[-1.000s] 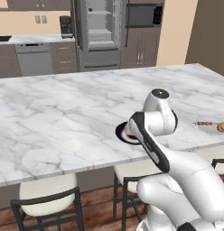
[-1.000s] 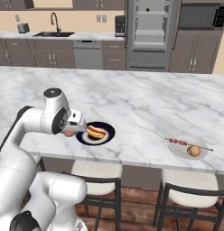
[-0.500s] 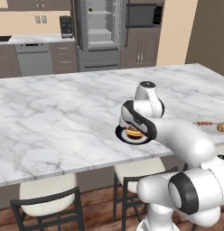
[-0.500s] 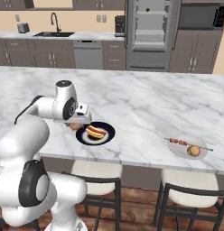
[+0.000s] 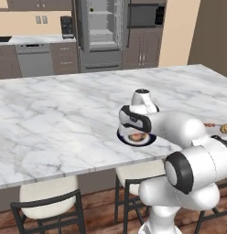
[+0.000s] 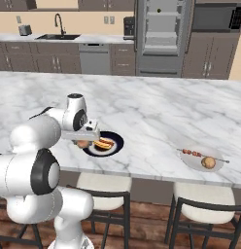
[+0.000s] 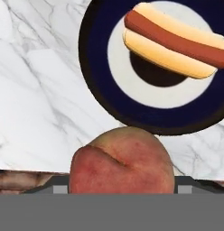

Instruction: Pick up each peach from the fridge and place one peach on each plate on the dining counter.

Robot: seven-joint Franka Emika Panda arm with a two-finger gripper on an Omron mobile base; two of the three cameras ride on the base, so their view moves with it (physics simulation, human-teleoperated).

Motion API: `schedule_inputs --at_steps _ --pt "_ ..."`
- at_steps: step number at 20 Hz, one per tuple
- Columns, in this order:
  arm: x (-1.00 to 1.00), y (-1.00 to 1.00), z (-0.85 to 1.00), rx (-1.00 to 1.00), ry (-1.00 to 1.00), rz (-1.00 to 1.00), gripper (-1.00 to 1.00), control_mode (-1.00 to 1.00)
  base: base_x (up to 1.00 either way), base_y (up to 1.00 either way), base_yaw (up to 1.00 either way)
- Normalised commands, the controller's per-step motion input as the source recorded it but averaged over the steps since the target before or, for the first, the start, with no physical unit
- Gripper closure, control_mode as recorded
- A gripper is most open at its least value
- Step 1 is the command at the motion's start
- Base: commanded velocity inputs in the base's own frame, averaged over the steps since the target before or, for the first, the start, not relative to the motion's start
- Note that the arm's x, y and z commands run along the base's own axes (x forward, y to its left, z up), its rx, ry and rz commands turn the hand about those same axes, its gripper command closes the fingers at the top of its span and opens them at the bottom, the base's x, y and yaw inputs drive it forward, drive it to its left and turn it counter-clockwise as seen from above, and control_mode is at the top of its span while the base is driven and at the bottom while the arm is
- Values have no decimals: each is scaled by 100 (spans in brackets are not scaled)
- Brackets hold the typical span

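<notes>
One peach (image 7: 122, 160) sits clamped in the jaws, held low beside the dark plate (image 7: 98, 90).

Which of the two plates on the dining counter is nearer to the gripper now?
The dark plate carrying a hot dog, right beside the gripper holding the peach. The pale plate with a skewer lies farther right.
</notes>
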Motion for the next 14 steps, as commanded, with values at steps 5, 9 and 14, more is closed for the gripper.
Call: schedule_inputs --at_steps 5,9,14 --pt "24 0 -33 0 1 0 100 -100 0 0 0" --pt "82 0 0 0 10 -5 100 -100 0 0 0" --pt "62 0 -8 0 17 -6 100 -100 0 0 0"
